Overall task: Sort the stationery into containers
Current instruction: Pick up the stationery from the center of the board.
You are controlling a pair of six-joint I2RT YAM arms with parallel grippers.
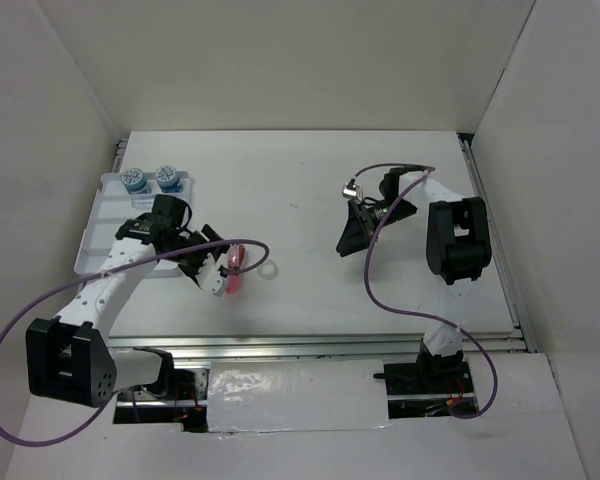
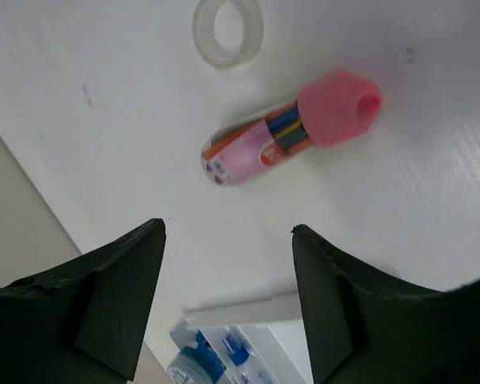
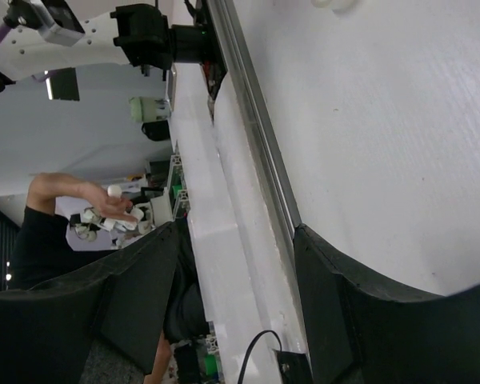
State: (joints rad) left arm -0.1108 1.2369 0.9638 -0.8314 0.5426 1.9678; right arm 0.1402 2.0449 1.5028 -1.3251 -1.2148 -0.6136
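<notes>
A pink stubby cylinder point(image 2: 292, 132) lies on the table just beyond my left gripper's point(image 2: 228, 232) open fingertips, not between them; it also shows in the top view point(image 1: 234, 272). A small white ring point(image 2: 228, 32) lies past it, to its right in the top view point(image 1: 268, 270). The white ridged tray point(image 1: 95, 235) sits at the far left with two blue pots point(image 1: 134, 180) point(image 1: 167, 178) in its far end. One pot point(image 2: 194, 364) and a small blue item point(image 2: 235, 352) show low in the left wrist view. My right gripper point(image 1: 365, 228) is open and empty over the table's right half.
White walls enclose the table on the left, back and right. A metal rail point(image 3: 256, 136) runs along the table's near edge. A purple cable point(image 1: 380, 270) hangs from the right arm. A person's hand point(image 3: 104, 204) shows beyond the table edge.
</notes>
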